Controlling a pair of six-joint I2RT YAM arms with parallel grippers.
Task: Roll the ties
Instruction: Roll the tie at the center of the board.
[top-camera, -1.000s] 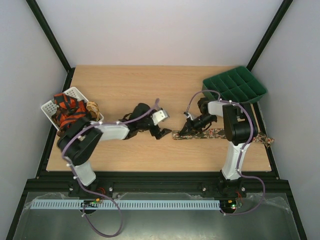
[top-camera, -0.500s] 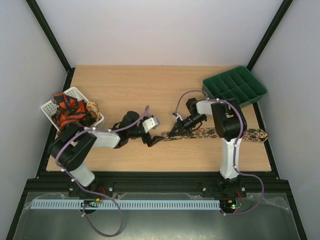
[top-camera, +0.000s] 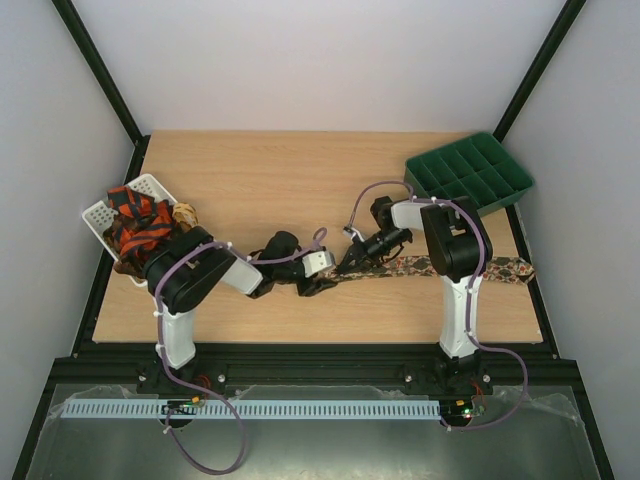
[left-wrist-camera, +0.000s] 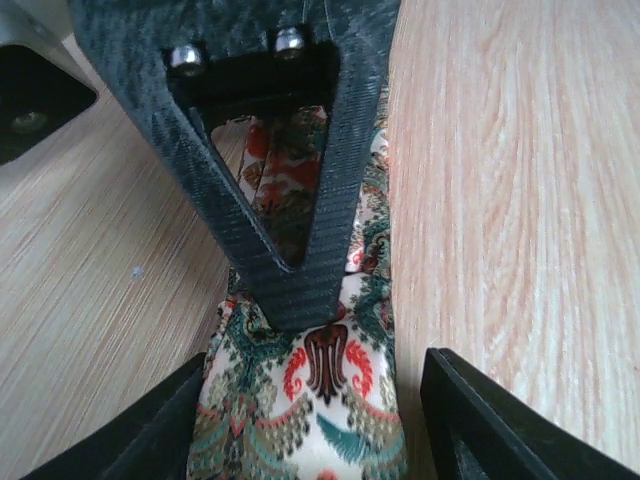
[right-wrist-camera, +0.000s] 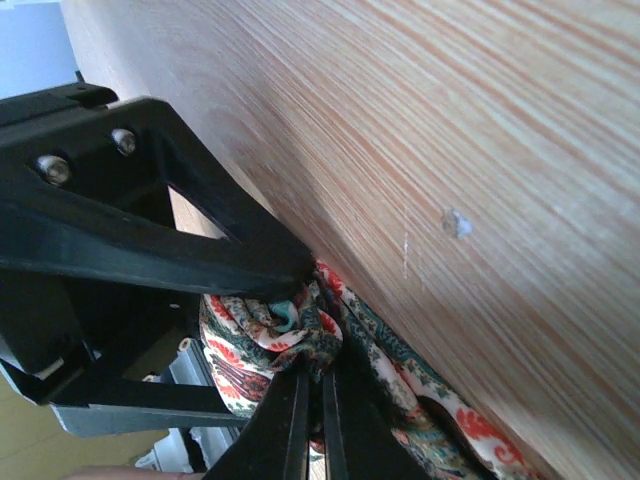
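Note:
A brown-olive floral tie (top-camera: 420, 266) lies flat along the table's right front. My right gripper (top-camera: 345, 267) is shut on the tie's left end, and the fabric is bunched between its fingers in the right wrist view (right-wrist-camera: 312, 385). My left gripper (top-camera: 322, 283) is open, and in the left wrist view (left-wrist-camera: 320, 425) its jaws straddle the same end of the tie (left-wrist-camera: 340, 360). The tie's bunched end also shows in the right wrist view (right-wrist-camera: 270, 335). Red-orange and black ties (top-camera: 140, 225) lie heaped in the white basket (top-camera: 100, 213).
The green compartment tray (top-camera: 470, 175) stands at the back right, close behind the right arm. A small tan object (top-camera: 185, 213) sits in the basket, at its right side. The tie's far end reaches the table's right edge (top-camera: 530, 272).
The right gripper pulled the tie's end leftward, then held still. The left gripper swung right and closed in on that end, now straddling it.

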